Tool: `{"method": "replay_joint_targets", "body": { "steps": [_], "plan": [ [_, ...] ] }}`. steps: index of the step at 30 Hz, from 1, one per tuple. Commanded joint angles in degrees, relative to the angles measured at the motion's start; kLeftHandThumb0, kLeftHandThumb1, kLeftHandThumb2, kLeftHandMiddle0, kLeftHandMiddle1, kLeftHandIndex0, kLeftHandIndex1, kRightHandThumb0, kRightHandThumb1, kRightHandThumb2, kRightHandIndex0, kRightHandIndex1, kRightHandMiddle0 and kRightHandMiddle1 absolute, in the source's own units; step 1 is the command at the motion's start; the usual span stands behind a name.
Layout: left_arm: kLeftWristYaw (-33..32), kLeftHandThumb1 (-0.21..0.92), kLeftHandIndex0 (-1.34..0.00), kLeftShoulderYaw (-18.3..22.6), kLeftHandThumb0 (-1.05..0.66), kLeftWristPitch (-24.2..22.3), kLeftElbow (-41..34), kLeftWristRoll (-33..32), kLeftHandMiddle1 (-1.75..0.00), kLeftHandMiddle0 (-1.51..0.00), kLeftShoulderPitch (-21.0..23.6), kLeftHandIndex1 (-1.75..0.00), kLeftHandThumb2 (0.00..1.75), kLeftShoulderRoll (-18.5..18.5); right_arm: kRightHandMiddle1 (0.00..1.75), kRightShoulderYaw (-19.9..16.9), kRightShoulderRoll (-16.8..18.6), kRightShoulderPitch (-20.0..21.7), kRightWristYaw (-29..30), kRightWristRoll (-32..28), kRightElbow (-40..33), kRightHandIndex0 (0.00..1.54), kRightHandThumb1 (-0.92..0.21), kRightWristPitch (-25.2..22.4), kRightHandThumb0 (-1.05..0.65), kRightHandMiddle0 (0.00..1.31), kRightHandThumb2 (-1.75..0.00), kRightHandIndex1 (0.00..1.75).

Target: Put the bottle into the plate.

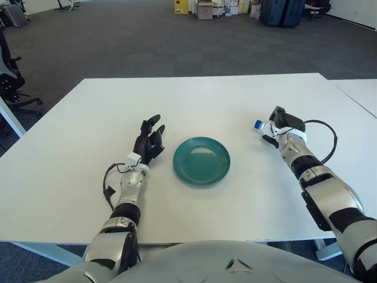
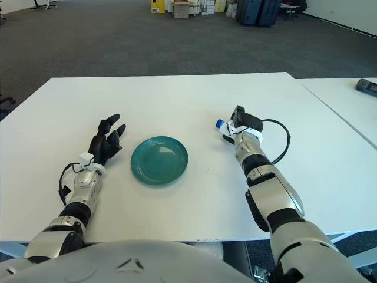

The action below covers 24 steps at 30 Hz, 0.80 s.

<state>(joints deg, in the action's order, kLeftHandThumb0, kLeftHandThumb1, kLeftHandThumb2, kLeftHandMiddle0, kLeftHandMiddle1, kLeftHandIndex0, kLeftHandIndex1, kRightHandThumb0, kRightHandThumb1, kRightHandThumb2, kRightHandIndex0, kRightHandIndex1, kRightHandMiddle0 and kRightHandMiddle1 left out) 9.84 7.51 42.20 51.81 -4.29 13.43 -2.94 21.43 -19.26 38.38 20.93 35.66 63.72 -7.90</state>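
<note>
right hand [image 1: 278, 127] is clamped on the bottle [image 1: 263, 125] to the right of the plate [image 1: 201, 161] and well apart from it; only the blue cap and a little of the clear body show past the fingers, pointing left. left hand [image 1: 149, 140] shows just left of the plate, fingers apart and holding nothing; the green plate sits mid-table [image 1: 194, 100].

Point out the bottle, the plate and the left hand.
bottle [image 1: 259, 124], left eye view, on its blue cap.
plate [image 1: 201, 161], left eye view, on its green centre.
left hand [image 1: 149, 141], left eye view, on the black palm.
</note>
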Motion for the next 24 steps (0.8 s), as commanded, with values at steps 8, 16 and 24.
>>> {"method": "replay_joint_targets", "body": {
  "steps": [8,16,24],
  "plan": [
    [-0.4,0.92,-0.05,0.3,-0.83,-1.3,-1.3,-0.4,-0.02,-0.53,-0.1,-0.85,0.96,-0.1,1.75,-6.0,-1.1,-2.9,5.5,-4.8,-11.4,0.85,0.00,4.6,0.00,0.68,-1.62,1.58],
    [-0.6,0.92,-0.05,0.3,-0.83,-1.8,-1.5,-0.1,-0.02,-0.54,-0.2,-0.85,0.97,-0.2,1.75,-11.1,-2.0,-10.3,2.8,-7.9,-31.6,0.86,-0.01,5.3,0.00,0.64,-1.62,1.61],
    [-0.6,0.92,-0.06,0.3,-0.84,-1.6,-0.9,0.0,-0.02,-0.55,0.0,-0.85,0.96,-0.2,1.75,-13.5,-0.6,-14.3,1.8,-9.4,-40.7,0.84,-0.05,6.7,0.00,0.60,-1.57,1.61]
  ]
}}
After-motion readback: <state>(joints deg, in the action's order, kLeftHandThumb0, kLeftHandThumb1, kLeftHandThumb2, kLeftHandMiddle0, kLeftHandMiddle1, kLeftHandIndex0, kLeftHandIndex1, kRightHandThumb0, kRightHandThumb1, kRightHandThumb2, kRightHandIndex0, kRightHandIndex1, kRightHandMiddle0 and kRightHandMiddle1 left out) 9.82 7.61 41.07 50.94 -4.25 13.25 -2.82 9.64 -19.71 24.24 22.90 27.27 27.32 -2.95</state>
